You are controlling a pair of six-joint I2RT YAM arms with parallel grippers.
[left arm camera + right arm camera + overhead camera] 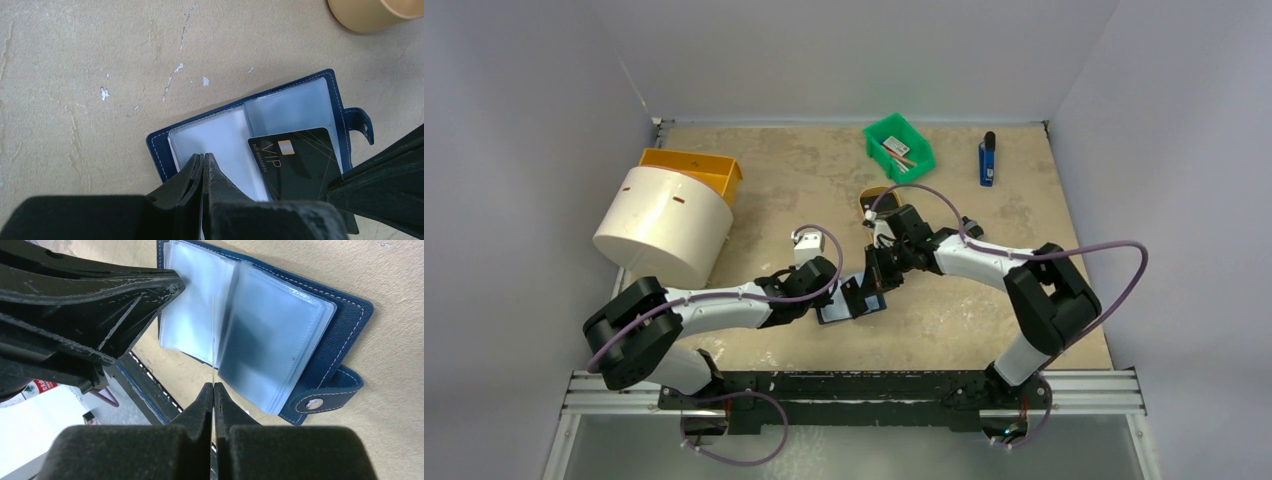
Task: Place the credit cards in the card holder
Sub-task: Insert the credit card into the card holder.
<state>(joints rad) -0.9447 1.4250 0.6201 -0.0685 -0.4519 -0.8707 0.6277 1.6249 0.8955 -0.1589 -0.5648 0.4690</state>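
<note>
The navy card holder (160, 145) lies open on the table, its clear pale-blue sleeves facing up and its snap tab (320, 400) out to one side. My left gripper (204, 155) is shut, with its tips resting on the holder's left sleeve page. My right gripper (213, 385) is shut on a black credit card (300, 160) marked VIP. The card is tilted over the right sleeve page and looks like a thin edge-on line in the right wrist view. In the top view both grippers meet over the card holder (836, 313) at the table's middle front.
A tan tray (874, 196) sits just behind the grippers. A green bin (899, 146) with small items and a blue object (987, 160) are at the back. A white cylinder (664, 226) and an orange bin (694, 168) stand at the left.
</note>
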